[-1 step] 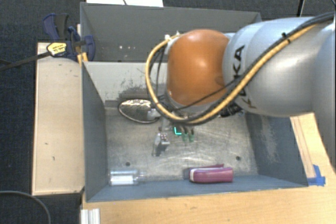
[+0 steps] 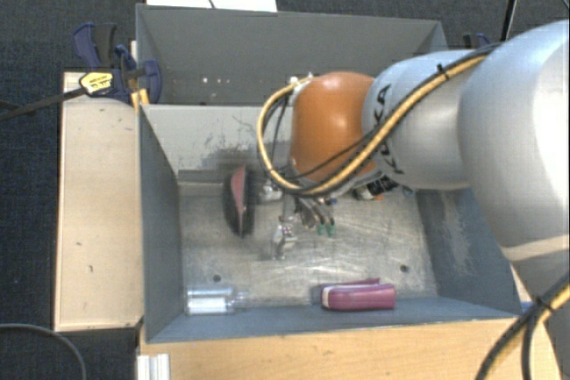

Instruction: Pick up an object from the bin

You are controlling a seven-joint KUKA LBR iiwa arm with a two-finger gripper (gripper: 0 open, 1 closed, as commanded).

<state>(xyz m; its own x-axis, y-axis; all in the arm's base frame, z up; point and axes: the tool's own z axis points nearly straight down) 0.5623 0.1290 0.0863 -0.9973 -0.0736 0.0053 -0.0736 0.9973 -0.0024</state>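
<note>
The 1 silver-grey arm [image 2: 499, 129] takes up the right side of the frame, from the upper right corner down past the middle, and reaches leftward over the grey metal bin [image 2: 165, 227]. At its wrist sits a rounded orange cover [image 2: 325, 125], just above the centre of the frame, with yellow and black cables [image 2: 267, 147] looped along its left and lower edge.

The bin floor is scuffed, and 3 loose things lie well apart on it. The largest is a flat magenta block [image 2: 359, 296], lying lengthwise along the front wall at lower centre-right. Next is a dark oval pad with a pink face [image 2: 239, 202], standing on edge left of centre, close to the foot of the back wall. At the lower left corner of the floor lies a small clear plastic piece [image 2: 210, 301], touching or nearly touching the front wall.

The gripper [image 2: 285, 238] hangs below the orange cover at about the middle of the floor. It is low over bare metal, just right of the dark oval pad, which is the thing nearest to it. Whether the claw is wide or narrow cannot be told. A small green bit [image 2: 326, 229] shows just right of the gripper; whether it belongs to the robot or lies in the bin cannot be told.
</note>
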